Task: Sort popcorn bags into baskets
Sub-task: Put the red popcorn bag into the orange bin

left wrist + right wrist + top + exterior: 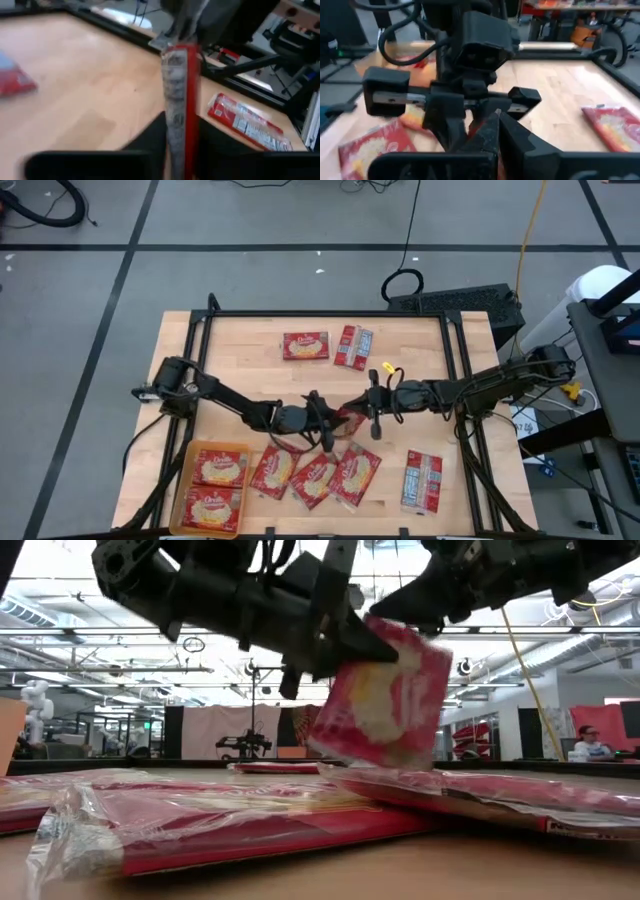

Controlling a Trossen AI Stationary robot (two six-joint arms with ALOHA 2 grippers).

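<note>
One red popcorn bag [349,420] hangs in the air above the table's middle, between both grippers; the low view shows it tilted [385,695]. My left gripper [327,426] reaches in from the left and is shut on it. My right gripper [371,416] reaches in from the right and is shut on its opposite side. The orange basket [184,492] stands at the near left corner with two bags lying flat in it. Three bags [313,478] lie flat in a row near the near edge, and another [422,481] lies to their right. My left gripper pinches the bag between its two fingers [152,145], coming level from the table's left; the bag's edge [179,115] stands upright between them. The bag is lifted clear of the table. My right gripper pinches the bag's opposite, upper edge [425,635], coming from the table's right and slanting down. In its wrist view its fingers [512,132] stand close together with a little red [474,131] beside them. The bag hangs tilted below, clear of the table.
Two more bags [305,345] [354,347] lie flat near the far edge. A black frame [320,314] runs along the table's far and side edges. Bare wood lies left of the middle [230,360] and right of it [430,360].
</note>
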